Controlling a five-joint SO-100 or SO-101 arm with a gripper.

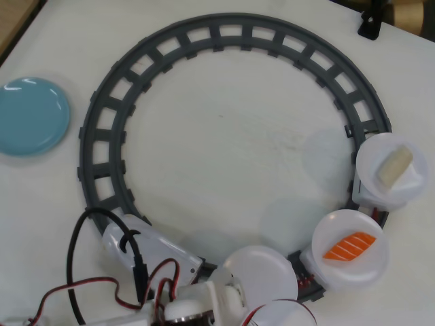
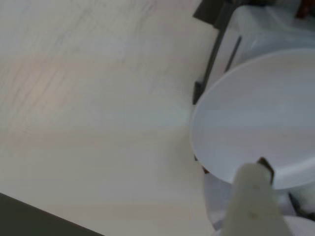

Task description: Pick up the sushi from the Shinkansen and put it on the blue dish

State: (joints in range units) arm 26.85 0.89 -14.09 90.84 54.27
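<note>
The orange striped sushi (image 1: 349, 246) lies on a white plate (image 1: 353, 272) on a train car at the lower right of the overhead view. The white Shinkansen (image 1: 153, 246) lies on the track at the bottom left, partly under cables. The blue dish (image 1: 30, 115) sits empty at the far left, outside the track. My arm (image 1: 197, 305) is at the bottom edge, beside an empty white plate (image 1: 262, 272). In the wrist view, one pale finger (image 2: 253, 201) of my gripper (image 2: 263, 169) reaches over an empty white plate (image 2: 256, 113). The other finger is out of view.
A grey circular track (image 1: 231, 30) rings the white table. A beige sushi piece (image 1: 395, 166) lies on another white plate (image 1: 380, 197) at the right. Red and black cables (image 1: 88, 285) loop at the bottom left. A dark object (image 1: 370, 24) stands at the top right.
</note>
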